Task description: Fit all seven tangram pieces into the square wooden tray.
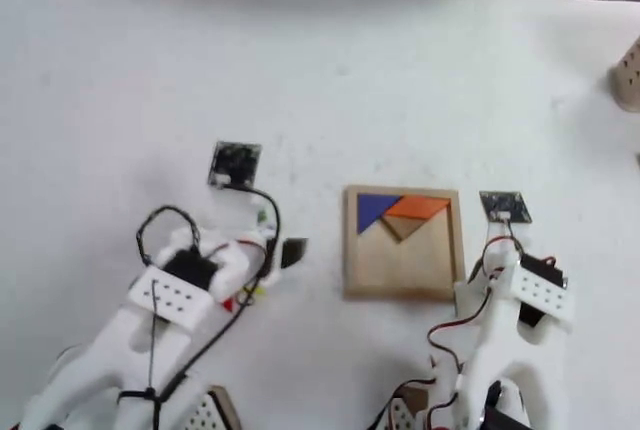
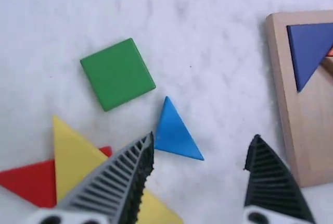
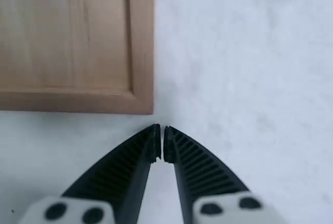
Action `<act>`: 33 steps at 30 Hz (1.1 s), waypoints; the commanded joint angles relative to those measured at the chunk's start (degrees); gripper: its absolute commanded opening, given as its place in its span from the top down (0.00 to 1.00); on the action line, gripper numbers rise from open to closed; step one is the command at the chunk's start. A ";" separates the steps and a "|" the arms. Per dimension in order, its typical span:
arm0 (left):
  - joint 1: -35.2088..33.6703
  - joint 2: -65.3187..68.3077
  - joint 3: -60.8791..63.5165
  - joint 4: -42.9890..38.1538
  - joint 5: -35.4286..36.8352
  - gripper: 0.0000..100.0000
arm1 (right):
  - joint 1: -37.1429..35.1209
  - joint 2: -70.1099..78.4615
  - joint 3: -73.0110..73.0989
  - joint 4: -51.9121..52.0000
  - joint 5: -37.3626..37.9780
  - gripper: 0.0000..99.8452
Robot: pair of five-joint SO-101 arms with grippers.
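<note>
Now, tray point(image 1: 403, 272): blue triangle point(image 1: 372, 209), orange parallelogram point(image 1: 418, 207).

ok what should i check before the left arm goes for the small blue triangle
1. The left gripper is open: ok, jaws wide apart, nothing held.
2. It is centred on the small blue triangle: not ok, the piece lies close to one finger.
3. The piece is free of neighbours: ok, apart from the green square and the yellow triangle.
4. There is room in the tray: ok, bare wood beside the dark blue triangle and the orange piece.
5. The right gripper is out of the way: ok, shut, just off the tray's corner.
</note>
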 commanded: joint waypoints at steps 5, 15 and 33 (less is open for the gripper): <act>-1.19 18.77 -9.14 -0.88 0.79 0.71 | -0.57 -1.71 -0.18 -0.57 0.62 0.98; 0.31 25.19 -13.54 1.14 0.88 0.71 | -0.66 -1.71 -0.18 -0.66 0.62 0.98; 3.65 25.80 -13.89 1.05 0.62 0.78 | -0.75 -1.80 -0.18 -0.66 0.62 0.98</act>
